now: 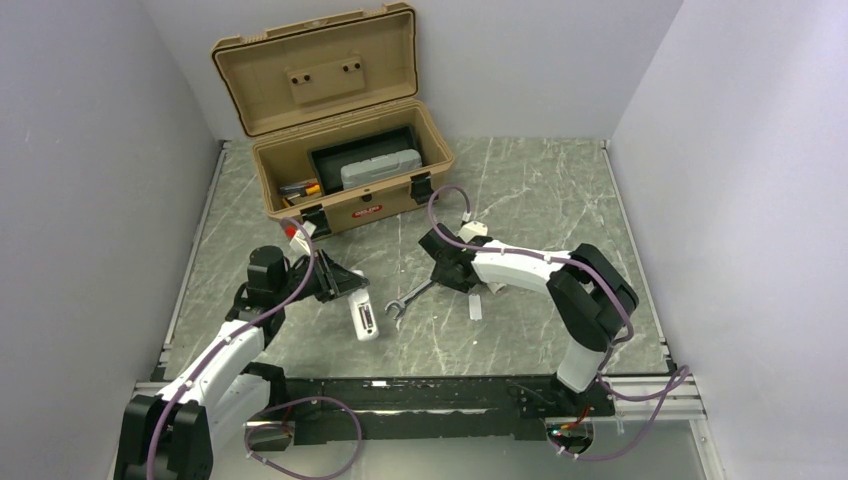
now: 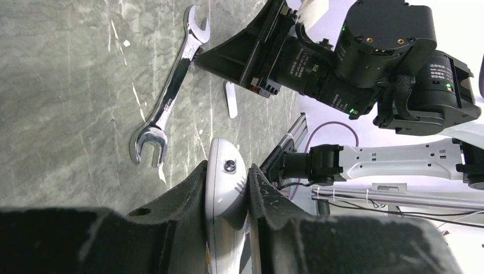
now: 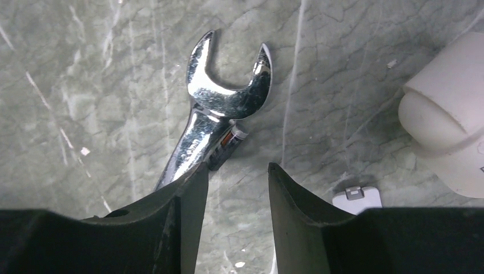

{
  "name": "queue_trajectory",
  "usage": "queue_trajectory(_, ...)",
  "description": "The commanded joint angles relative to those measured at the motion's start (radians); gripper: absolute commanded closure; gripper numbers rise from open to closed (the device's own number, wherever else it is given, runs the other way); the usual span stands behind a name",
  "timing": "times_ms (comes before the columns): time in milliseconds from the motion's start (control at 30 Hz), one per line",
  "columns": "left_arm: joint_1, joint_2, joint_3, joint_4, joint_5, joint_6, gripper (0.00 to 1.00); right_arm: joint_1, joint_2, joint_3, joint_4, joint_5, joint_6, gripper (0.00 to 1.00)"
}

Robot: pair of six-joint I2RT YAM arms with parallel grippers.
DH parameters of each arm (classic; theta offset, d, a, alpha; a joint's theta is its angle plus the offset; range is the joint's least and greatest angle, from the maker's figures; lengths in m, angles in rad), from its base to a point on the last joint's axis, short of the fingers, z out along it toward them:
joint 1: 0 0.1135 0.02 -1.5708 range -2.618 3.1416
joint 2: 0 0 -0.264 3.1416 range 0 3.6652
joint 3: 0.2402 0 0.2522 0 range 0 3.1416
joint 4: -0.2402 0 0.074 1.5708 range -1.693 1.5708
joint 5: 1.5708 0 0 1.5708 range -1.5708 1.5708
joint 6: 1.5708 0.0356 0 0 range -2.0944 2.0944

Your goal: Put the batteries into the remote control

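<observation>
My left gripper (image 1: 355,298) (image 2: 227,171) is shut on the white remote control (image 1: 366,320) (image 2: 224,191) and holds it by its long sides. One rounded end sticks out past the fingertips, well above the table. My right gripper (image 1: 440,278) (image 3: 237,171) is open and empty, pointing down over the table. Just ahead of its left finger lies a small black battery with an orange band (image 3: 227,146), partly under the head of the silver wrench (image 3: 228,91). The jaws stand apart, and neither touches the battery.
The wrench (image 1: 410,298) (image 2: 168,97) lies between the two grippers. A small white flat plastic piece (image 1: 476,307) (image 3: 357,198) (image 2: 230,100) lies right of it. An open tan toolbox (image 1: 345,175) at the back holds a grey case and small orange-and-black items (image 1: 300,187).
</observation>
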Motion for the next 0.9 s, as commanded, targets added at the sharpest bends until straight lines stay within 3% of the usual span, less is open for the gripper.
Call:
queue_trajectory(0,0.008,-0.013,0.008,0.038,0.026,0.016,1.0,-0.003,0.015,0.026,-0.03,0.044,0.028,0.55)
queue_trajectory(267,0.01,-0.014,0.007,0.03,0.027,0.02,1.0,-0.003,0.056,0.06,-0.032,0.05,0.013,0.56)
queue_trajectory(667,0.014,-0.015,0.007,0.032,0.03,0.017,1.0,-0.001,0.057,0.043,-0.047,-0.002,-0.048,0.79)
queue_trajectory(867,0.014,-0.013,0.006,0.034,0.028,0.017,1.0,0.015,0.03,0.007,-0.021,-0.055,-0.161,0.84)
